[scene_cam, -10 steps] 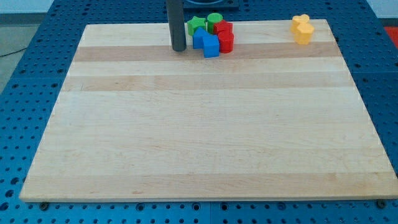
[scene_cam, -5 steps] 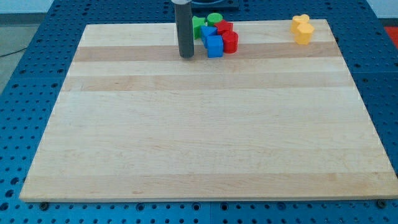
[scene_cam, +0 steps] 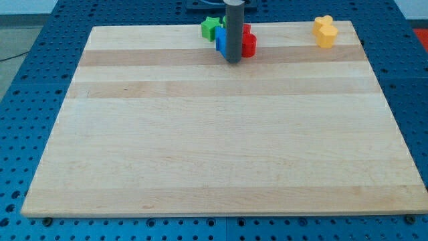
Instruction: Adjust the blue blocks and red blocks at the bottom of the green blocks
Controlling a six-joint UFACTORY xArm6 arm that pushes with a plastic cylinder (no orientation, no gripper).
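Camera view: my tip (scene_cam: pixel 233 61) sits on the board (scene_cam: pixel 214 154) near its top edge, at about 12 o'clock from the board's middle. The rod rises straight up out of the view's top and covers the centre of the cluster behind it. There is no hand or jaw on this rig to open or close; the rod simply stands on the wood, grasping nothing.

A green block (scene_cam: pixel 210 28) shows at 11 o'clock from my tip, with a star-like outline as far as I can make out. A blue block (scene_cam: pixel 220 41) peeks out along the rod's left edge, and a red block (scene_cam: pixel 248 43) shows at its right edge, both just beside the tip or touching it; I cannot tell which. A second green and a second red piece peek out from behind the rod; the second blue piece is mostly hidden by it. Two yellow blocks (scene_cam: pixel 325 31) sit together at 2 o'clock, near the board's top right corner.

The step in hand looks like nudging the blues and reds from below, tucking them under the greens. The next move probably goes right, past the red blocks.
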